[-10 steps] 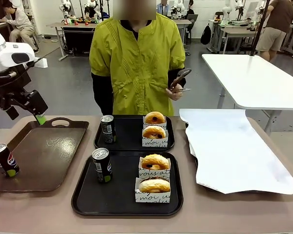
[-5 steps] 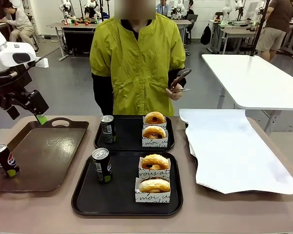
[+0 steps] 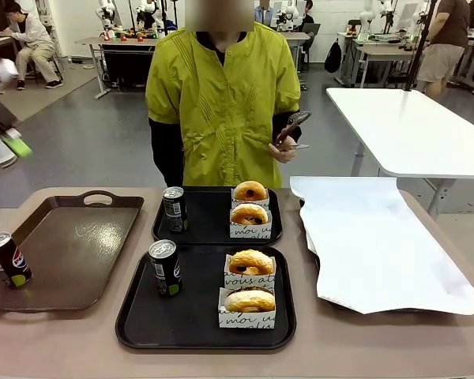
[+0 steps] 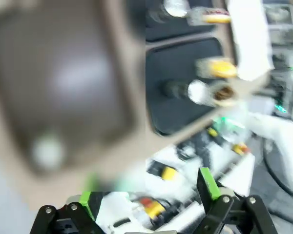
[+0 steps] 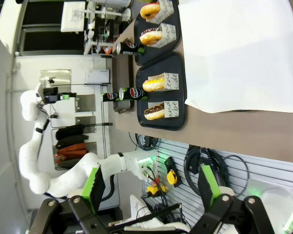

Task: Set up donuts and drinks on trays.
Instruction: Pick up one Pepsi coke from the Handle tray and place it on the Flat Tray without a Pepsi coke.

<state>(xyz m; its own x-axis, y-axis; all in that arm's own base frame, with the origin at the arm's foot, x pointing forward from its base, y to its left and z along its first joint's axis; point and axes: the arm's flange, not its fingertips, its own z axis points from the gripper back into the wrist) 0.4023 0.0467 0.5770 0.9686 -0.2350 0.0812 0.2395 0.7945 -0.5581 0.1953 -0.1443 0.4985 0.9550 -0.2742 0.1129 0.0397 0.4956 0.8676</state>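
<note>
Both matte black rectangular plastic trays (image 3: 134,320) hold boxed golden ring donuts (image 3: 250,261) and slim dark soda cans (image 3: 165,267). A careless sweep of the left gripper (image 4: 149,192) or right gripper (image 5: 150,187), fingers spread and empty, could topple the spare can (image 3: 7,258) on the glossy brown tray (image 3: 79,245).

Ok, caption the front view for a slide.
Two black trays, each holding a soda can and two boxed donuts; person waits behind.
</note>
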